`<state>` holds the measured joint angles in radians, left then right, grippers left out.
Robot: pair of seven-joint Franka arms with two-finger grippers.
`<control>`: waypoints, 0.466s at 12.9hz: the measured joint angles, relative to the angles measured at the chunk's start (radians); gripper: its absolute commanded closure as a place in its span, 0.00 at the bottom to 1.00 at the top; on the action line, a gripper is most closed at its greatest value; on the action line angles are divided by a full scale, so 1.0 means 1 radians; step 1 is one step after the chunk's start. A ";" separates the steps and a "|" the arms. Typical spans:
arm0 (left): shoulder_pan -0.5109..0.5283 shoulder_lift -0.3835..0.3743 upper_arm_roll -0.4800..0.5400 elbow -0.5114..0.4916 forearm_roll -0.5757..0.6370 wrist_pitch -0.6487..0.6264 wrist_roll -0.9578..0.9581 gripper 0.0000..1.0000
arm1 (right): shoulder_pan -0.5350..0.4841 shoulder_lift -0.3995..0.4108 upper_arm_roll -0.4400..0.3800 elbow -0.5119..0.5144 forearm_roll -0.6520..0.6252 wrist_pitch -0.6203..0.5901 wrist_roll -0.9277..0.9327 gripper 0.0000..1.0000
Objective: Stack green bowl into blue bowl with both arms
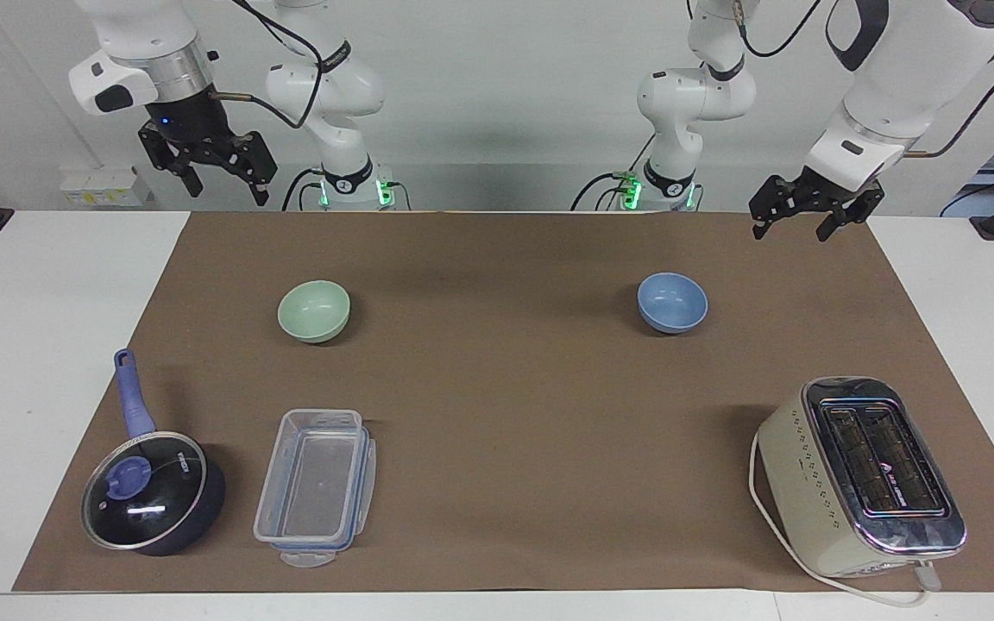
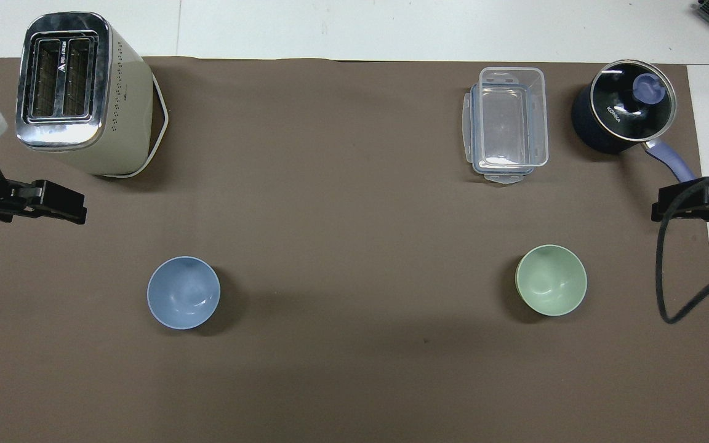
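The green bowl (image 1: 314, 310) (image 2: 551, 280) stands upright and empty on the brown mat, toward the right arm's end. The blue bowl (image 1: 672, 302) (image 2: 183, 292) stands upright and empty toward the left arm's end, far apart from the green one. My right gripper (image 1: 228, 191) (image 2: 659, 209) hangs open and empty in the air over the mat's edge at its own end. My left gripper (image 1: 795, 231) (image 2: 77, 212) hangs open and empty over the mat at its own end. Neither gripper touches a bowl.
A cream toaster (image 1: 859, 474) (image 2: 77, 92) stands farther from the robots than the blue bowl. A clear lidded plastic container (image 1: 316, 487) (image 2: 508, 123) and a dark blue lidded saucepan (image 1: 152, 492) (image 2: 622, 114) stand farther out than the green bowl.
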<state>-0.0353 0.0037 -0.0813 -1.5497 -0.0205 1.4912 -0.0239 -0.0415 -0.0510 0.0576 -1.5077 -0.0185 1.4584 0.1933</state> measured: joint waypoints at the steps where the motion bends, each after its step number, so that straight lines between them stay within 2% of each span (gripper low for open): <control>1: 0.000 -0.001 0.000 0.000 0.000 0.000 0.000 0.00 | 0.000 0.000 0.000 0.000 0.000 0.000 0.000 0.00; 6: 0.000 -0.001 -0.001 0.000 -0.001 -0.007 0.000 0.00 | 0.000 0.000 0.000 0.000 0.000 0.000 0.000 0.00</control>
<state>-0.0353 0.0029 -0.0822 -1.5498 -0.0212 1.4838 -0.0239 -0.0415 -0.0510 0.0576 -1.5077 -0.0185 1.4584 0.1933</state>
